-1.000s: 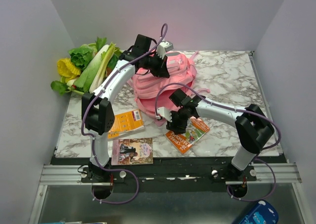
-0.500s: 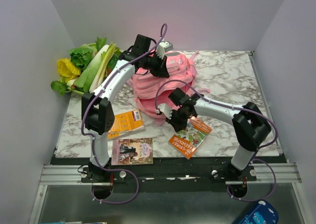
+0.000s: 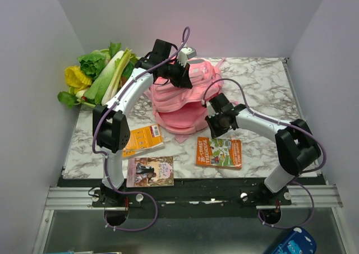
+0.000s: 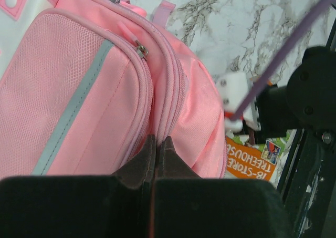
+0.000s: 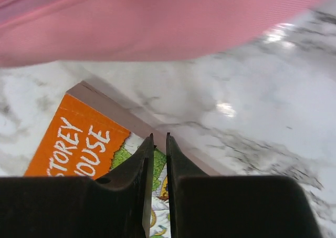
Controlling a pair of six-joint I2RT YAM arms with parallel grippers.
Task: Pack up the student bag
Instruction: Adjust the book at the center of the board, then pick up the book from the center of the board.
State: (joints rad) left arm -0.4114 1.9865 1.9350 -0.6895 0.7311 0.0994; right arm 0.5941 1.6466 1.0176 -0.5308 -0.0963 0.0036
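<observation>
The student bag [image 3: 182,100], a large pink backpack, lies in the middle of the table. In the left wrist view its front pocket with the grey strip [image 4: 79,101] fills the left part of the frame. My left gripper [image 3: 178,77] is at the bag's top, and its jaws [image 4: 157,141] are shut on the pink fabric beside a zip seam. My right gripper [image 3: 214,128] hovers just off the bag's near right edge. Its jaws [image 5: 159,137] are closed to a thin slit with nothing between them, above an orange storybook [image 5: 79,143] lying flat [image 3: 219,152].
Leafy vegetables [image 3: 101,74] are heaped at the back left corner. A yellow-orange book [image 3: 143,139] and a brown picture book [image 3: 150,171] lie near the front left edge. The right arm [image 4: 310,101] and the orange book [image 4: 249,162] show beside the bag.
The orange book has slid right and turned to lie square and flat. My right gripper has left it and moved up and right toward the bag. The left gripper has stayed put.
</observation>
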